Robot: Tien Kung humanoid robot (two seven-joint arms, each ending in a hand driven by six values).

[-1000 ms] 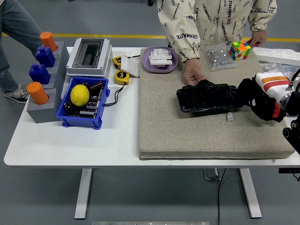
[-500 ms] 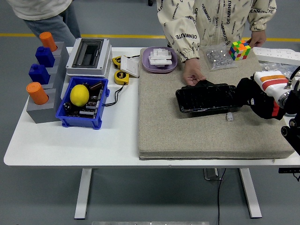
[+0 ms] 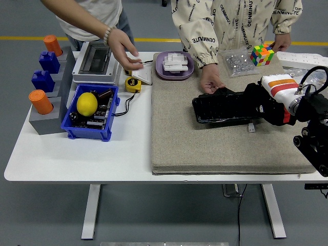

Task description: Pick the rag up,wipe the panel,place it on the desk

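The black panel (image 3: 225,106) lies on the grey felt mat (image 3: 205,148), right of the middle. My right hand (image 3: 260,104), black with a white and orange wrist, rests on the panel's right end. I cannot make out a rag; anything under the hand is hidden. A person at the far side presses a hand (image 3: 210,82) on the panel's far left corner. My left arm is out of view.
A second person's hand (image 3: 123,48) reaches in at the top left over a white card (image 3: 142,74) beside yellow tape measures (image 3: 133,84). A blue bin (image 3: 92,115) with a lemon, a purple bowl (image 3: 175,65), a colour cube (image 3: 262,54) and a bag of parts (image 3: 236,61) stand around.
My right hand has slid left along the panel's right end. A second person's arm has come in at the top left and reached down to the card.
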